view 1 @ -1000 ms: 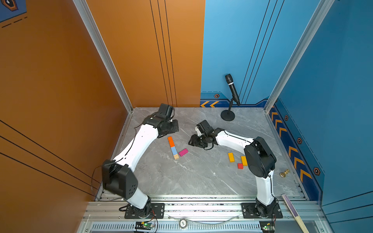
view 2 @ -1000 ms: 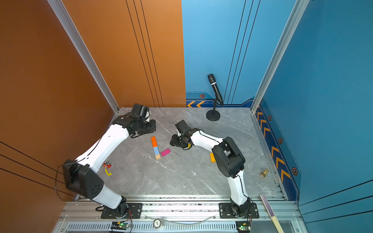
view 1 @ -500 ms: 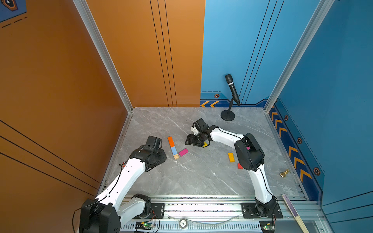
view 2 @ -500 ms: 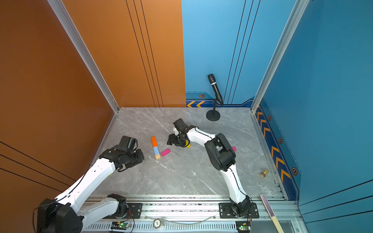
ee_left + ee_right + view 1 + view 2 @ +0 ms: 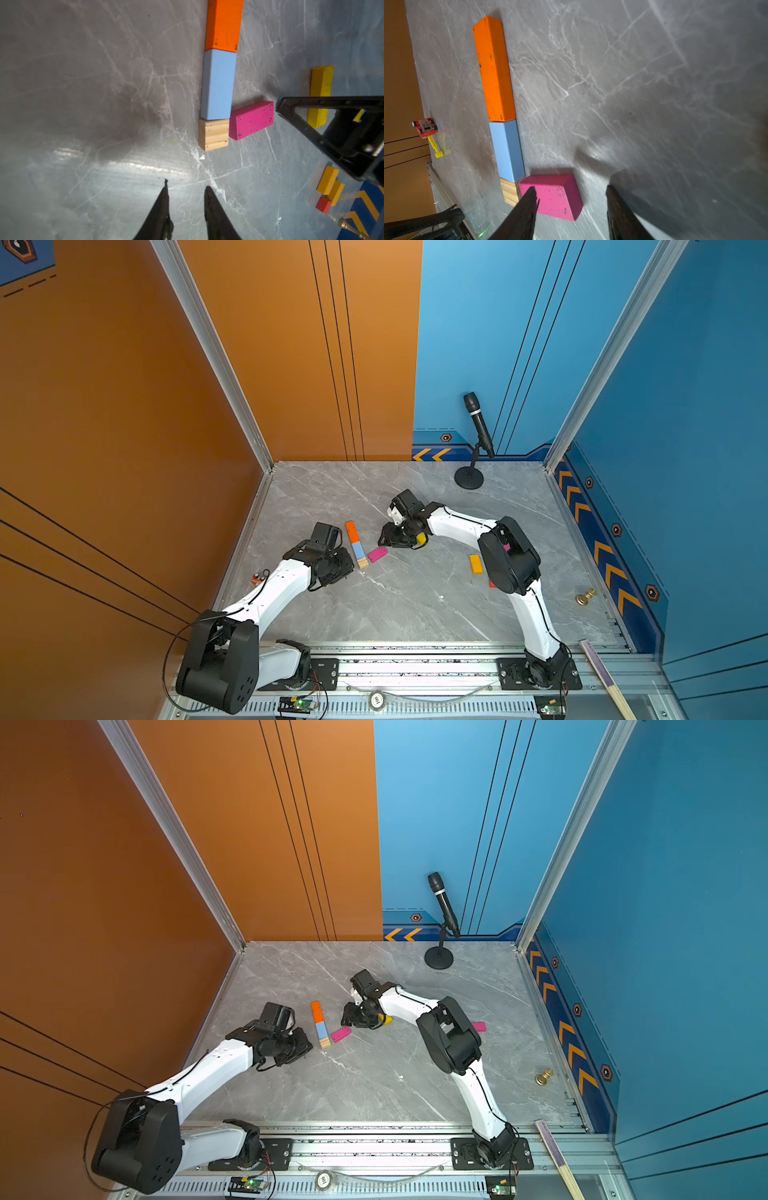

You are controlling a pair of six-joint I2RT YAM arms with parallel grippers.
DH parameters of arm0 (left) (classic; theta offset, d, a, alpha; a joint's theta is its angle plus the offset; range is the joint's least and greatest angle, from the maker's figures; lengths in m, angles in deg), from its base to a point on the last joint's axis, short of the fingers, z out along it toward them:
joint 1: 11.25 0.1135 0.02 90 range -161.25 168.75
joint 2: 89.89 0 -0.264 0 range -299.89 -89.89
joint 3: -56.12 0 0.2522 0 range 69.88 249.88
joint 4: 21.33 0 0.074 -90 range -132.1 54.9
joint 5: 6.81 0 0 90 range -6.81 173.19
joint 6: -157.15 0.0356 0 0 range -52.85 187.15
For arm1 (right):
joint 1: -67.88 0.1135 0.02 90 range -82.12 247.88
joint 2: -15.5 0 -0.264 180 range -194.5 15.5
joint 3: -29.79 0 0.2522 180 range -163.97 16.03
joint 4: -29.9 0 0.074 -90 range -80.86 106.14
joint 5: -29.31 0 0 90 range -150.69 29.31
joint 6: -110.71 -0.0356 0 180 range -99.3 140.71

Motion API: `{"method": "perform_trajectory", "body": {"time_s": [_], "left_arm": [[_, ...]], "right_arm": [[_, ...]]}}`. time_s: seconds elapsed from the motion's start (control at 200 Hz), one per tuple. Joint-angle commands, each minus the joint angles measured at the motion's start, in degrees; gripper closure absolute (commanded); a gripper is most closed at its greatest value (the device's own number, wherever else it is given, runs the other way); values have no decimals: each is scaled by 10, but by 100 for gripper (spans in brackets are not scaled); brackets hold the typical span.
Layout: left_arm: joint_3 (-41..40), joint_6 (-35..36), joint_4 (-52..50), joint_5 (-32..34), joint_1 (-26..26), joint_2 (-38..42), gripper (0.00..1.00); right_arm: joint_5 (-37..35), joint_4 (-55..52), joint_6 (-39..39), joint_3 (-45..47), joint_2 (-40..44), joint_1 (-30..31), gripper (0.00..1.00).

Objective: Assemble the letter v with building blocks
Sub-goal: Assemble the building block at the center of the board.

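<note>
Bumping the pink block (image 5: 251, 119) is the big worry. The right gripper (image 5: 571, 188) hangs low right by it, jaws open with nothing inside. One of its fingers (image 5: 527, 207) looks very close to the block's edge. A small slip could push the pink block away from the wood cube (image 5: 214, 134) it touches. It could also knock the line of orange block (image 5: 224, 25), blue block (image 5: 218, 85) and wood cube crooked. Then the V would lose its point.

The yellow block (image 5: 321, 83) lies on the table (image 5: 83, 104) just behind that gripper and could get shoved too.

The right arm bends low across the table toward the blocks. The left arm reaches forward and low. The left gripper (image 5: 186, 184) is near the wood cube, jaws a little apart and empty.
</note>
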Motion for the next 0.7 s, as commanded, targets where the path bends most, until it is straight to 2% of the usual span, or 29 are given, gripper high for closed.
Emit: {"method": "perform_trajectory", "body": {"time_s": [0.0,0.34,0.696], "left_arm": [[-6,-8,37,-23,-9,-22,71],[-20,-20,80,-15,-16,-65,67],[-2,-18,117,-21,-19,-116,71]], "right_arm": [[2,-21,2,1,-10,19,48],[-1,-21,-3,5,-11,28,49],[-14,-30,0,7,-11,28,54]]}}
